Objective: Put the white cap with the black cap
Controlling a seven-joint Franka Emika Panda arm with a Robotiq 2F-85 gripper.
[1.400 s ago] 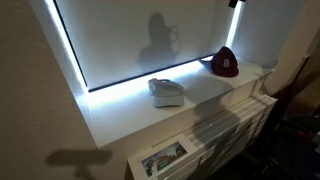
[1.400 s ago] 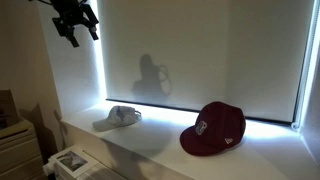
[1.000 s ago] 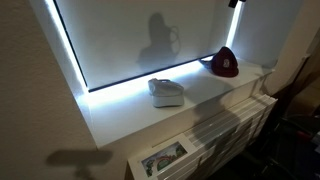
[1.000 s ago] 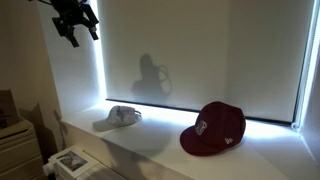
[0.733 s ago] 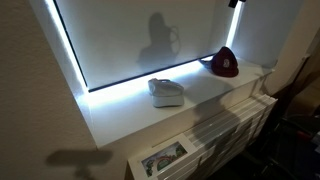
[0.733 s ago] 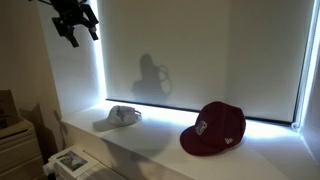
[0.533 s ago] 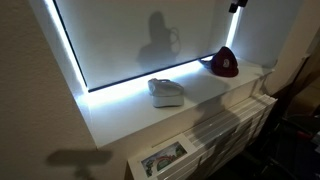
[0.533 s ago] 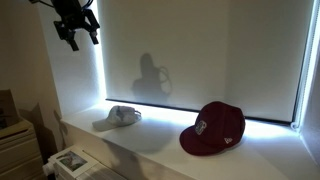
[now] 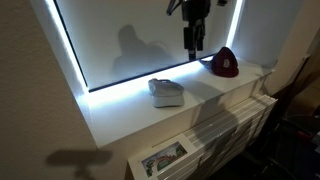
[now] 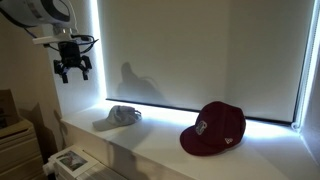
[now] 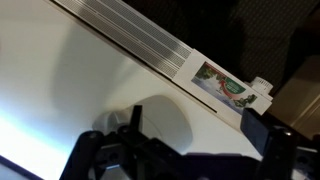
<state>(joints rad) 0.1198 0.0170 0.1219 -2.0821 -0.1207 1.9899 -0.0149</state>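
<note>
The pincer point(image 10: 73, 70) has dropped lower, hanging wide and empty high over the white cap point(image 10: 120, 117), which lies on the windowsill point(image 10: 160, 142) well apart from the dark red cap point(image 10: 214, 128). Descending off-centre could push it off the edge.

I saw the white cap point(image 10: 118, 117) of soft matt cloth on the sill point(image 10: 160, 142), the sill smooth and faintly glossy, the dark red cap point(image 10: 213, 128) on the sill of matt fabric, my gripper point(image 10: 73, 77) dull black
</note>
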